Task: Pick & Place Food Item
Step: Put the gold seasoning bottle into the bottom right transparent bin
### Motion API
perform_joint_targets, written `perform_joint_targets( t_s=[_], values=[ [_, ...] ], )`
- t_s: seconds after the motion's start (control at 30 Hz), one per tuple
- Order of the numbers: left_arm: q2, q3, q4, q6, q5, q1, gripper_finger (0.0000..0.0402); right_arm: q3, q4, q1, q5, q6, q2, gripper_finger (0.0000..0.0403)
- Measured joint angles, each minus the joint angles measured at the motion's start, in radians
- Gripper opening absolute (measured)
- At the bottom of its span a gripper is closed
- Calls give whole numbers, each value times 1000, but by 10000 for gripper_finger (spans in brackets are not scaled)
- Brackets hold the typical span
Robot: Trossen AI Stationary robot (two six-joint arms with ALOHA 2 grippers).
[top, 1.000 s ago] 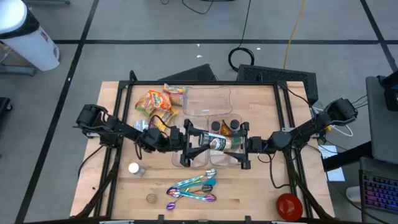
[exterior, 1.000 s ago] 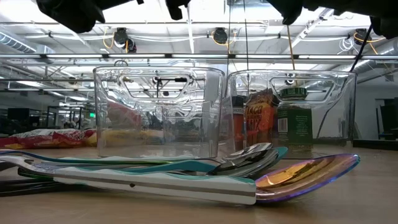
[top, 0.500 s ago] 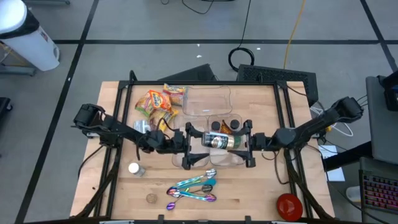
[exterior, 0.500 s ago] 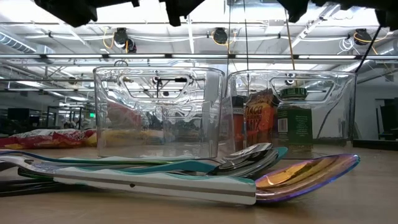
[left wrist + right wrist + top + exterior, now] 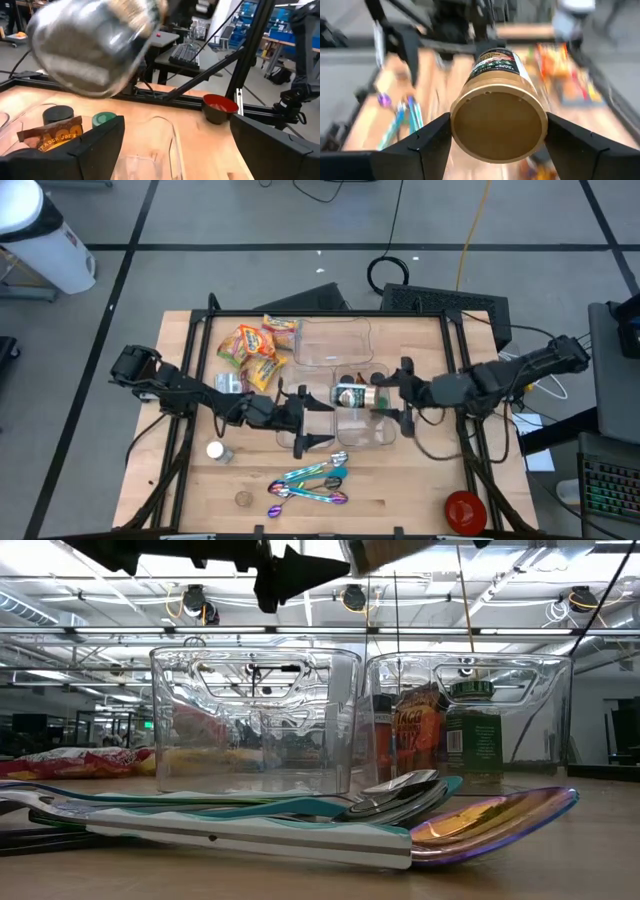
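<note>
The right gripper [image 5: 495, 145] has its jaws clamped on either side of a jar [image 5: 352, 396] with a gold lid, holding it on its side in the air over the clear bin [image 5: 375, 435] near the middle of the counter [image 5: 430, 480]; the lid faces back along the right arm and the jar's base points at the left arm. The left gripper [image 5: 312, 423] hangs just beside the jar's base with its jaws spread wide and nothing between them; from its own wrist camera the jar [image 5: 95, 45] looms close ahead, apart from the jaws as far as I can make out.

Down in the bin stand two dark-capped bottles [image 5: 372, 380] and a green-lidded one [image 5: 472, 745]; a second clear bin [image 5: 332, 340] sits behind it. Snack packets [image 5: 250, 345] lie on the left arm's side; a bunch of coloured spoons [image 5: 310, 485] rests at the near edge; a red bowl [image 5: 465, 510] sits at the right front corner.
</note>
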Motion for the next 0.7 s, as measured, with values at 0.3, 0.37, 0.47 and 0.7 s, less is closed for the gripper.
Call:
perform_joint_targets(
  t_s=[0.3, 0.37, 0.47, 0.7],
  values=[
    [2, -3, -21, -6, 2, -1, 375, 347, -498, -136, -318, 44, 277, 265],
    [2, -3, -24, -2, -3, 0, 371, 381, -594, -167, -354, 15, 337, 265],
    [1, -3, -33, 1, -11, 2, 367, 403, -675, -208, -363, -29, 414, 265],
    [0, 0, -41, 9, -2, 1, 365, 411, -711, -269, -372, -84, 488, 265]
  ],
)
